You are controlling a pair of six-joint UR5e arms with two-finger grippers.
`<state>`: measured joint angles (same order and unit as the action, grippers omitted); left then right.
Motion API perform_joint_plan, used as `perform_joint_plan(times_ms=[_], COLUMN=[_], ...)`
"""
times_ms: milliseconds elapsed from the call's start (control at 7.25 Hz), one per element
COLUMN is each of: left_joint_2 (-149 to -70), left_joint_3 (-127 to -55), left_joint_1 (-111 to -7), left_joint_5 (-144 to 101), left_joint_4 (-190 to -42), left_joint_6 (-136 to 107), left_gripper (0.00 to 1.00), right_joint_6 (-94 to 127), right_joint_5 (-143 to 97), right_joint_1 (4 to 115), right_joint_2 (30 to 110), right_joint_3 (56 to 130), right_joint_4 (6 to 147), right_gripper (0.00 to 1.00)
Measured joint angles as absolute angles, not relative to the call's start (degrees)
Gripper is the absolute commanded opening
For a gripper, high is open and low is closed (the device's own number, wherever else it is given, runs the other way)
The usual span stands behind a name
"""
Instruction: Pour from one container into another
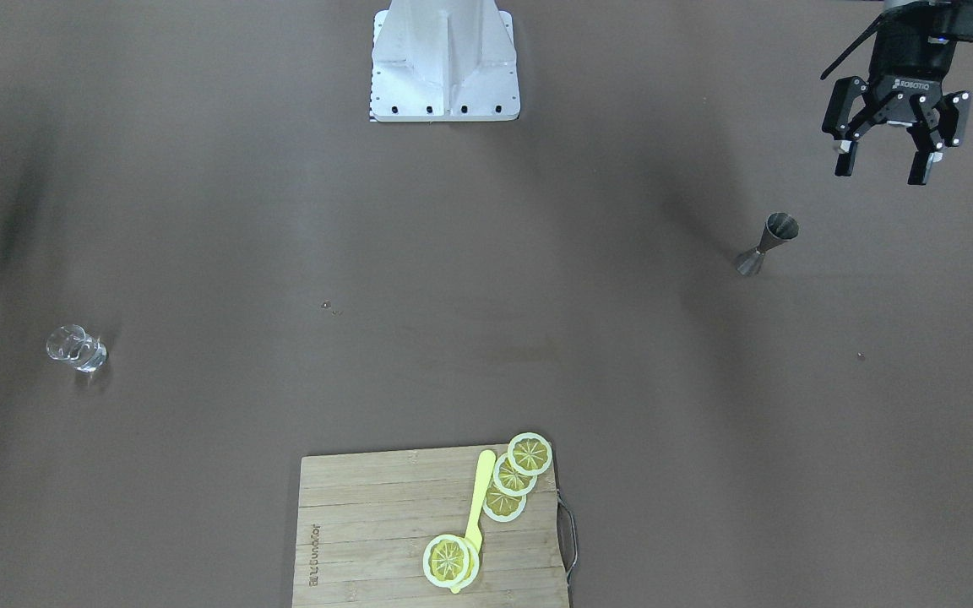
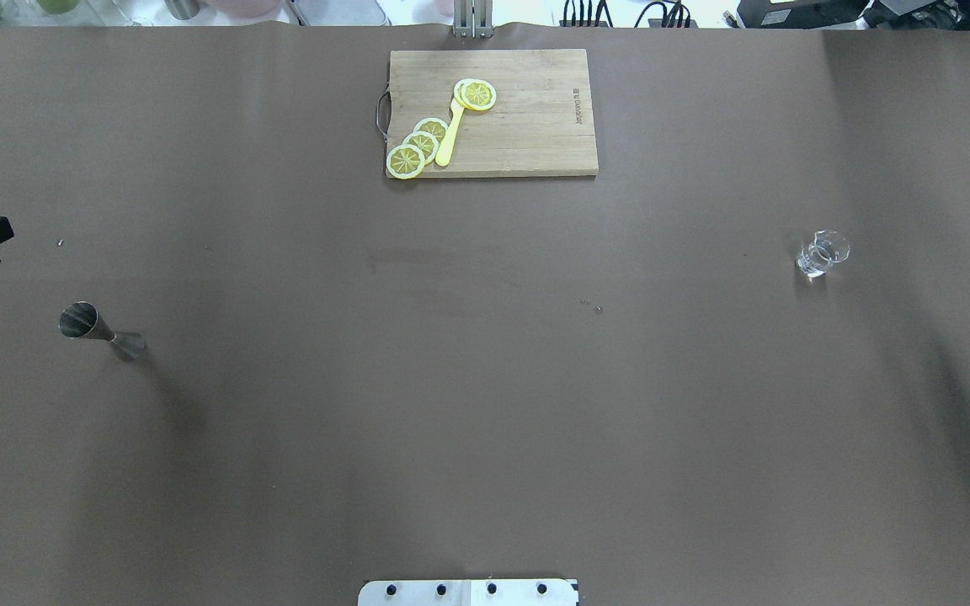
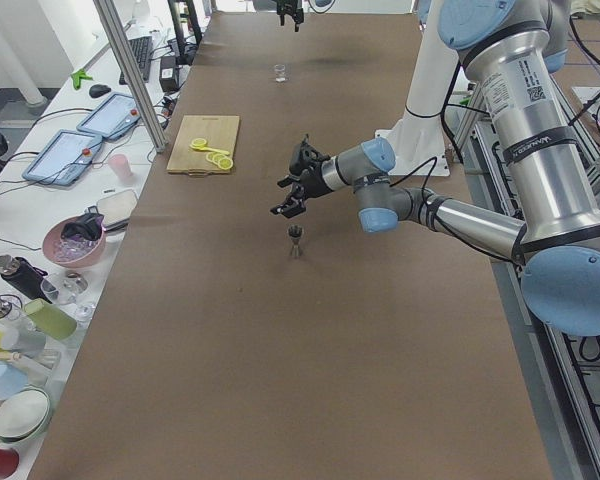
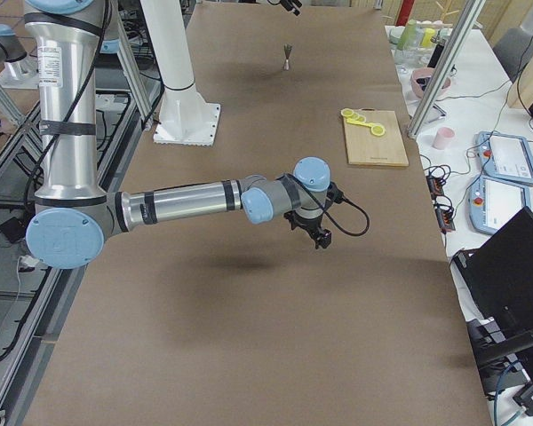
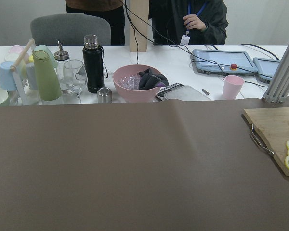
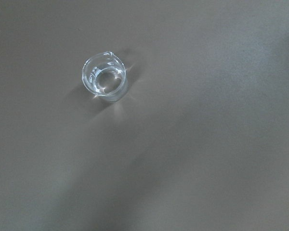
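1. Starting closest in, the robot's white base plate [image 2: 468, 592] sits at the near edge of the brown table [image 2: 485, 421].
2. Out on the robot's left stands the steel jigger [image 1: 767, 245], upright on the table with its wide cup on top, and nothing is touching it.
3. The left gripper [image 1: 883, 167] hangs in the air above the table near the jigger, a bit further out toward the table's left end. Its jaws are spread wide and there's nothing between them.
4. Across on the robot's right, well apart from the jigger, the small clear glass [image 2: 822, 252] stands upright on bare table. The right wrist camera looks straight down into it, and I can't tell whether there's any liquid inside.
5. The right gripper [image 4: 320, 238] is out past the glass toward the right end, off the table surface. The overhead view catches only its two dark tips at the picture's edge, with table showing between them. So it's parted and holding nothing.
6. At the far edge in the middle lies a wooden cutting board [image 2: 527, 126]. On it are lemon slices [image 2: 422, 143] and a yellow knife [image 2: 450, 139].
7. Beyond the table's far edge there's a side bench with a pink bowl [image 5: 139, 82] and a black bottle [image 5: 92, 65].
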<state>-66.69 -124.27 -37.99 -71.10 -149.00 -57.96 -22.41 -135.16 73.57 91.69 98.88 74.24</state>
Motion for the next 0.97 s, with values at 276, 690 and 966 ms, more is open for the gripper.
perform_joint_plan(times_ms=[276,690,966], left_joint_2=[-66.37,-67.57,-70.57], left_joint_3=[-119.13,-110.79,-106.1], left_joint_1=[-30.06,-18.71,-14.95], left_joint_5=[-59.72,-43.49,-36.89], left_joint_4=[-155.48,-163.88,-165.98], left_joint_6=[-58.75,-59.15,-59.17], left_gripper=[0.96,0.96,0.95], right_joint_6=[-13.13,10.44,18.67], right_joint_5=[-138.11,-136.67,-133.23], right_joint_1=[73.08,70.86,67.97], right_joint_2=[91.54,92.01,92.7], right_joint_3=[95.11,90.92,89.71], right_joint_4=[65.52,50.47,42.31], right_gripper=[1.0,1.0,1.0])
